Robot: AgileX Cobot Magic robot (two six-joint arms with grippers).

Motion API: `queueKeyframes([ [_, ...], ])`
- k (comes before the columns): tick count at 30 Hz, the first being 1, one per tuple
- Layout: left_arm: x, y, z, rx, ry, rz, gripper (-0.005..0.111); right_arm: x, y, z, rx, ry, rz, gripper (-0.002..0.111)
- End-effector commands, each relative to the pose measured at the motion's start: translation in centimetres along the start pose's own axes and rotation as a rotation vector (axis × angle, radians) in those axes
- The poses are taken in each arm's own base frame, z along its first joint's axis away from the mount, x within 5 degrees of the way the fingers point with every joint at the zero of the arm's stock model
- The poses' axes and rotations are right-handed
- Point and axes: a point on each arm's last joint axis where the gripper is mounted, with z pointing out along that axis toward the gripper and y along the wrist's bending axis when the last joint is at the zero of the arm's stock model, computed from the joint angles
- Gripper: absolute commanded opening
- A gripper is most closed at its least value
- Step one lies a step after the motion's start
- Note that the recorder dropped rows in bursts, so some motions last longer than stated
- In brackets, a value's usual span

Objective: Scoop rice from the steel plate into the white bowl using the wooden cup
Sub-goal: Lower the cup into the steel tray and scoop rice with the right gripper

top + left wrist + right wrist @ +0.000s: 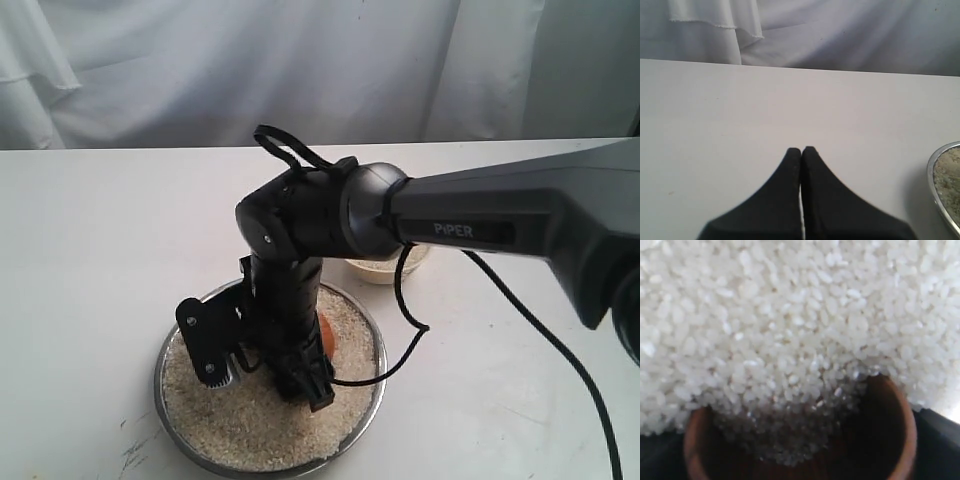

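Cup [903, 426] tipped into rice [790, 335], grains spilling into its dark mouth. We see it inside plate [158, 385], toward 2 o'clock from plate's middle. Right gripper [312, 388] holds cup, dark fingers [940, 445] snug on both sides. Bowl [380, 275] on table [80, 250] at 1 o'clock from plate, partly hidden behind arm. Left gripper [801, 150] closed tight, holding nothing, above table, well away from plate.

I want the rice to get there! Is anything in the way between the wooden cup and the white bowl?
Nothing visible does. The wooden cup sits in the rice on the steel plate; the white bowl is just beyond the rim, partly hidden by the robot's arm.
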Motion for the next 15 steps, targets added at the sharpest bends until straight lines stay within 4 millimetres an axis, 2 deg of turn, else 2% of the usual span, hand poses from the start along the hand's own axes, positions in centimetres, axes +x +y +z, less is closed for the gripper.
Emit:
queueKeyframes([
  [1,0.0,0.0,0.0,0.003,-0.012,0.001,0.0,-0.8,0.1,0.9,-0.027,-0.127,0.082,0.0],
  [6,0.0,0.0,0.0,0.003,-0.012,0.001,0.0,-0.5,-0.2,0.8,-0.027,-0.177,0.145,0.0],
  [15,0.0,0.0,0.0,0.003,-0.012,0.001,0.0,0.1,-1.7,-1.2,0.043,-0.362,0.298,0.0],
])
